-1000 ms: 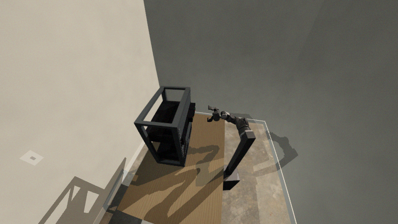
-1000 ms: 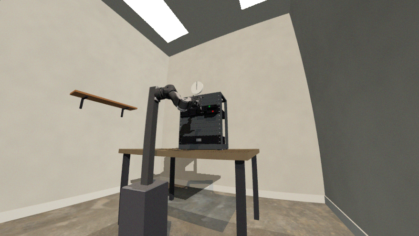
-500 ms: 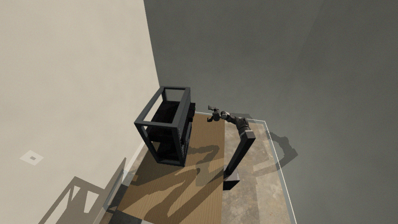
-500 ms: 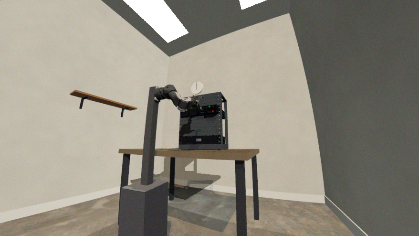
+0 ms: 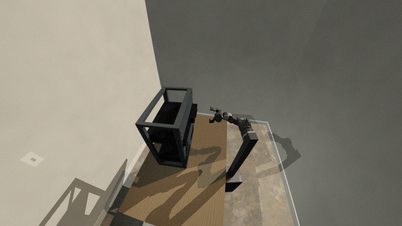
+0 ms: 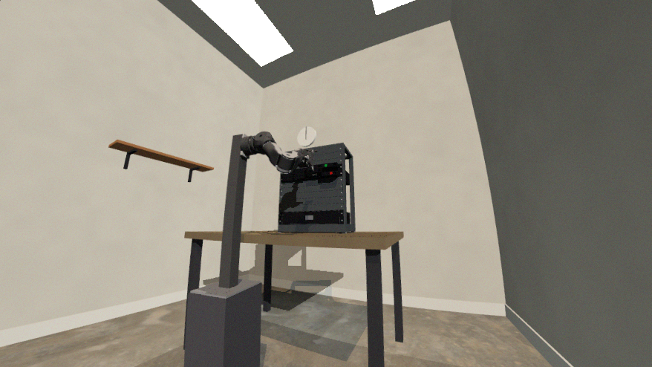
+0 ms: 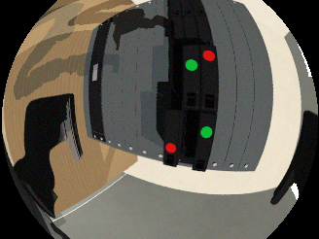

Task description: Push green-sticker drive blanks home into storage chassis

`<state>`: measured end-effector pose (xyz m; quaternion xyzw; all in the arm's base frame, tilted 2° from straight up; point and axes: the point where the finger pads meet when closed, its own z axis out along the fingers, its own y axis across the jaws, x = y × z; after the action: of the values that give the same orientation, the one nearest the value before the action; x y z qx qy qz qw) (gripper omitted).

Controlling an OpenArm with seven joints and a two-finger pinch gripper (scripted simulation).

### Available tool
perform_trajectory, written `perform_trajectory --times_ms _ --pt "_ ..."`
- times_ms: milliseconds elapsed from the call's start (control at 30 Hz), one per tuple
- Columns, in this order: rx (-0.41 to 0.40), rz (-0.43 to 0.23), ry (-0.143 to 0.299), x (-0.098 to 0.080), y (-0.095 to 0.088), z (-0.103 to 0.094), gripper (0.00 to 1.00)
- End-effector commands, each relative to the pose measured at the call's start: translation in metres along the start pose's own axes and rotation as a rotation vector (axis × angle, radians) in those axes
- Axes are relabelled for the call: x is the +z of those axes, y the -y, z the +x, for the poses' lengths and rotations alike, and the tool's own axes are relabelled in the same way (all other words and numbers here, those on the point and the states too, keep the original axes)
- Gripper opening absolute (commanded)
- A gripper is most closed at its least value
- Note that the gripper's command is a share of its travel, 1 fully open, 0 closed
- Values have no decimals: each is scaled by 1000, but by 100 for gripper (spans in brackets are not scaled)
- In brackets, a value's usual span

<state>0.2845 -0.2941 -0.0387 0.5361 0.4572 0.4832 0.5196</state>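
Note:
The dark rack (image 5: pixel 168 127) stands on the wooden table; it also shows in the exterior view (image 6: pixel 315 188). In the wrist view the chassis front shows four blanks standing out: two with green stickers (image 7: pixel 191 64) (image 7: pixel 206 131) and two with red stickers (image 7: pixel 208 55) (image 7: pixel 170 149). In the exterior view one green sticker (image 6: pixel 326 165) and one red sticker (image 6: pixel 330 173) show; the arm hides the others. My gripper (image 5: pixel 211 114) is open and empty, a short way in front of the rack's upper front, not touching it. It also shows in the exterior view (image 6: pixel 306 160).
The arm rises from a pedestal (image 6: pixel 223 324) beside the table (image 6: pixel 294 238). A wooden wall shelf (image 6: pixel 159 157) hangs on the left wall. A white round disc (image 6: pixel 307 136) shows on the wall behind the rack.

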Motion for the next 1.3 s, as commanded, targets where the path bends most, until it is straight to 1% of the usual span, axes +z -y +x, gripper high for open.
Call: perform_trajectory --times_ms 0,167,433,500,667,800,967,1267 --pt "-3 -5 0 2 -2 2 100" --pt "-1 -3 1 15 -6 13 100" --pt "-1 -3 1 47 -18 43 100" --pt "-1 -3 1 47 -18 43 100" --pt "-1 -3 0 66 -25 61 100" --pt "-1 -3 0 78 -30 71 100" --pt "-1 -4 0 85 -33 78 100" --pt "-2 -5 -1 85 -33 79 100"
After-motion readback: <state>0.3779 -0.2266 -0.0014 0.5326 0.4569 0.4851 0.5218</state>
